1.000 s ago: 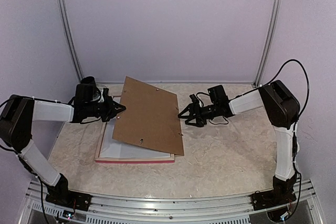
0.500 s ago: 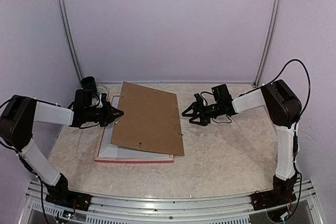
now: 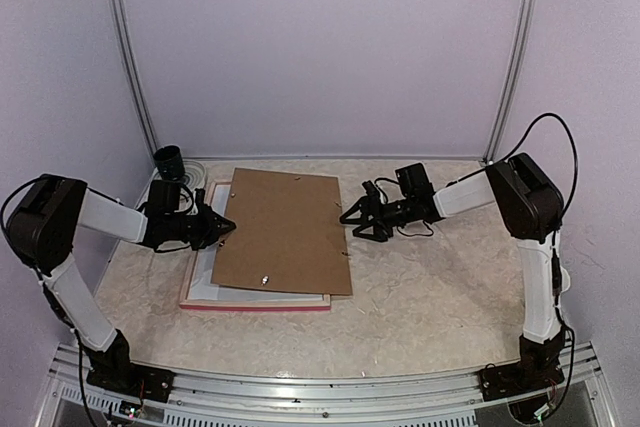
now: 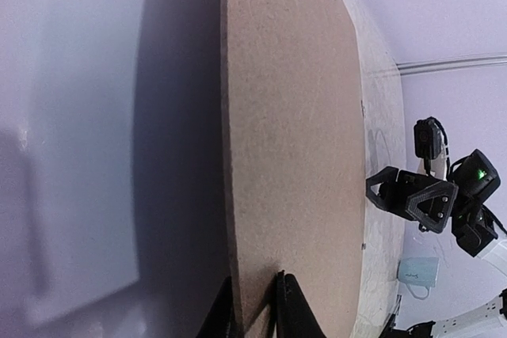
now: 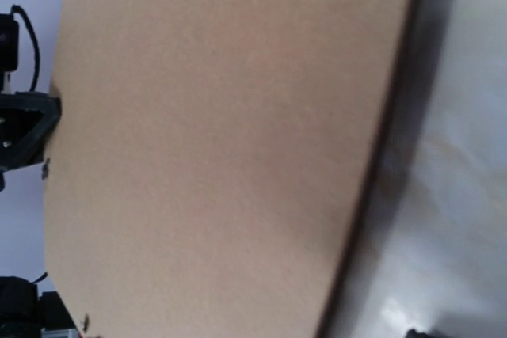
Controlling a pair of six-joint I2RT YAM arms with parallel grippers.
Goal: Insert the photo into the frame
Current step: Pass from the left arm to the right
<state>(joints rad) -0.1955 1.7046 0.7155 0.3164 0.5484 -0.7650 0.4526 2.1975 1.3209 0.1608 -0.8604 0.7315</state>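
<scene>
Closing stage, as judged. The board [image 3: 285, 232] lay almost flat over the frame [image 3: 255, 305], skewed, its near right corner overhanging the frame. The left gripper [image 3: 228, 224] was nipped narrowly on the board's left edge. The right gripper [image 3: 352, 219] hung wide open and empty just beside the right edge. The photo was hidden, presumably beneath the board. The next move called for squaring the board into the frame.
</scene>
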